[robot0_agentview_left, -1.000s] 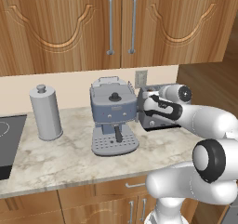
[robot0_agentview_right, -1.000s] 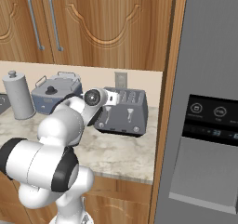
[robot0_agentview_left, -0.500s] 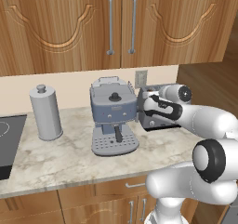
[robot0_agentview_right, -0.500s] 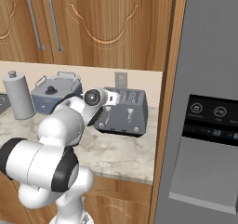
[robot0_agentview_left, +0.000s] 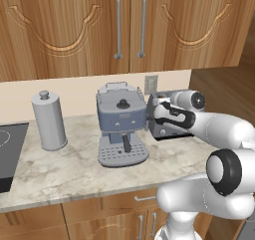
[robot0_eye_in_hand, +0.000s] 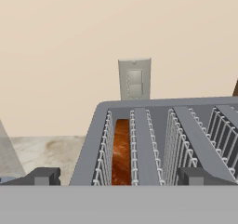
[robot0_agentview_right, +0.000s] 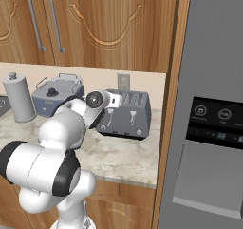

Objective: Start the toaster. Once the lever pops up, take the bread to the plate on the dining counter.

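The dark-grey toaster (robot0_agentview_left: 172, 131) (robot0_agentview_right: 130, 119) (robot0_eye_in_hand: 139, 105) stands on the wall counter by the back wall. The brown bread (robot0_eye_in_hand: 122, 148) sits low in its leftmost slot. My gripper (robot0_eye_in_hand: 120, 179) (robot0_agentview_left: 158, 115) (robot0_agentview_right: 110, 110) hovers at the toaster's front edge, just above the slots, and faces the wall. It is open, its dark fingertips (robot0_eye_in_hand: 44, 175) spread wide with nothing between them. The arm covers much of the toaster in the left base view. The plate and the dining counter are out of view.
A blue-grey espresso machine (robot0_agentview_left: 121, 122) (robot0_agentview_right: 54, 97) stands close to the toaster's left, with a steel canister (robot0_agentview_left: 49, 120) (robot0_agentview_right: 19, 97) further left and a cooktop (robot0_agentview_left: 7, 154) beyond. A wall outlet (robot0_eye_in_hand: 135, 79) is behind the toaster. The fridge (robot0_agentview_right: 213, 104) rises on the right.
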